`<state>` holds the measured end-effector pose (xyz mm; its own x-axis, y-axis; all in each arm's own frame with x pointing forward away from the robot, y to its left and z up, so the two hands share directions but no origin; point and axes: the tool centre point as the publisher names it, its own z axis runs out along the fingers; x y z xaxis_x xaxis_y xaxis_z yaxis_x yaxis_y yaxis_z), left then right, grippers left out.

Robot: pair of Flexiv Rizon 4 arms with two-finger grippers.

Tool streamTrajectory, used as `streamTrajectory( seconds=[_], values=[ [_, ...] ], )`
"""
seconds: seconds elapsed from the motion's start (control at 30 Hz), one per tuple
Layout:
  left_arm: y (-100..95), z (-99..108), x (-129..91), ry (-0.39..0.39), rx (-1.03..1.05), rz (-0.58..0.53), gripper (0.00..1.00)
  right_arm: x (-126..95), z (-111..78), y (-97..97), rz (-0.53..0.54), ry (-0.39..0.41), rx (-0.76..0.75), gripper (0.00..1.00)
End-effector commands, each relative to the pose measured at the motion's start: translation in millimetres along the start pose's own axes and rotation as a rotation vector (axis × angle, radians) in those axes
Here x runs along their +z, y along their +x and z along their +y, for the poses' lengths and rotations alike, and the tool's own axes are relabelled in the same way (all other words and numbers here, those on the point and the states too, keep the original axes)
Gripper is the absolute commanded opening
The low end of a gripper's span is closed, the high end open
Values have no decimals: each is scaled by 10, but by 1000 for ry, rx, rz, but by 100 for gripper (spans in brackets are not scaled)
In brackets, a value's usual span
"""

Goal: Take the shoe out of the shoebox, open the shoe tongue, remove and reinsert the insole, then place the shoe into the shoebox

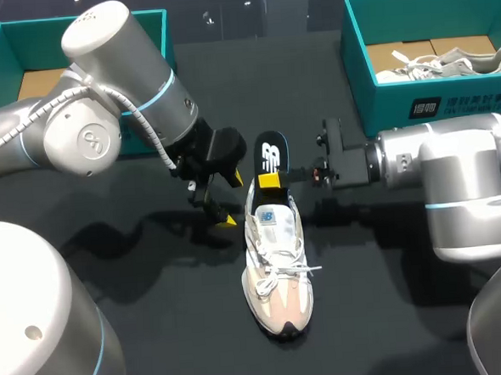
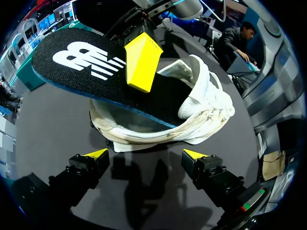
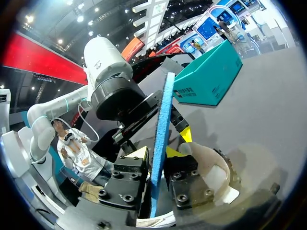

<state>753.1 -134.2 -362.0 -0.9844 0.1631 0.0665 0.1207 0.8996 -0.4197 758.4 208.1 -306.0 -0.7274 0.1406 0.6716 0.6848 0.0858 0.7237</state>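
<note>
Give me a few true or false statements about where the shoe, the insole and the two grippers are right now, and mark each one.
1. The shoe stands on the table, outside both boxes. True.
2. The left gripper is shut on the insole. False: it is open beside the shoe's heel, and the right gripper is the one shut on the insole.
3. The insole lies flat inside the shoe. False: one end is in the shoe's opening and the rest sticks out past the heel.
4. The shoebox on the right arm's side holds a second shoe. True.
</note>
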Motion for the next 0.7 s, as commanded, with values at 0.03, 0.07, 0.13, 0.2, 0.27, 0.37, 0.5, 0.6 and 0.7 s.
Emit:
streamTrajectory(
  seconds=[0.03,0.07,0.13,0.2,0.27,0.37,0.5,0.6,0.7],
  values=[
    [7,7,-5,-1,1,-1,100,8,4,-56,13,17,6,0],
    [7,7,-5,-1,1,-1,100,11,-19,-60,14,17,12,0],
    [7,7,-5,-1,1,-1,100,15,-85,-61,15,16,29,0],
    [7,7,-5,-1,1,-1,100,21,-153,-57,16,15,45,0],
    [7,7,-5,-1,1,-1,100,38,-240,-48,18,15,68,0],
    [7,7,-5,-1,1,-1,100,61,-362,-34,27,10,100,0],
    [7,7,-5,-1,1,-1,100,75,-474,7,37,12,134,0],
    [7,7,-5,-1,1,-1,100,84,-514,35,40,21,149,0],
    [7,7,-5,-1,1,-1,100,78,-524,60,40,27,154,0]
  ],
)
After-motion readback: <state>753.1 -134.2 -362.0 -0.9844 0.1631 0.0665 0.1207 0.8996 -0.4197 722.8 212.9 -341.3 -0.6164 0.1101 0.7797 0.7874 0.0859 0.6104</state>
